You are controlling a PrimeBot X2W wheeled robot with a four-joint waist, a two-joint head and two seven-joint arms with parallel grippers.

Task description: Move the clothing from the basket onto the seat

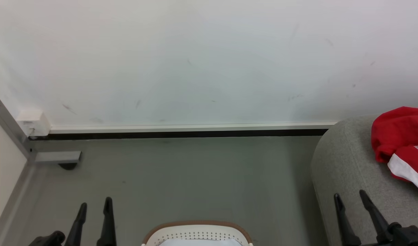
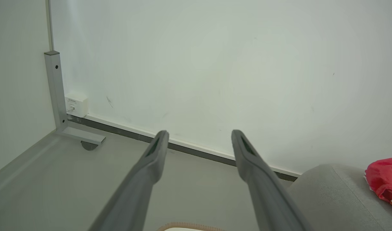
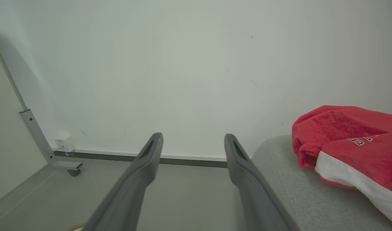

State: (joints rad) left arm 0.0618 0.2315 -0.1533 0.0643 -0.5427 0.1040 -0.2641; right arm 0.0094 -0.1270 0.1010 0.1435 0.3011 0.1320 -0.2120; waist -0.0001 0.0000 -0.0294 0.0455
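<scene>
Red clothing [image 1: 402,143] with a white band and white lettering lies on the light grey seat [image 1: 345,164] at the right; it also shows as clothing [image 3: 350,141] on the seat [image 3: 289,189] and as clothing [image 2: 383,178] on the seat [image 2: 330,195]. The cream basket [image 1: 197,234] with a tan-brown rim peeks in at the bottom middle of the head view, its inside mostly cut off. My left gripper [image 1: 95,205] stands open and empty left of the basket. My right gripper [image 1: 349,196] is open and empty over the seat's front edge. The left gripper [image 2: 199,136] and right gripper [image 3: 192,139] hold nothing.
A white wall with a dark baseboard [image 1: 181,133] runs across ahead. A grey metal frame leg with a caster [image 1: 56,159] and a small white box [image 1: 33,123] sit at the left corner. Grey floor [image 1: 181,177] lies between basket and wall.
</scene>
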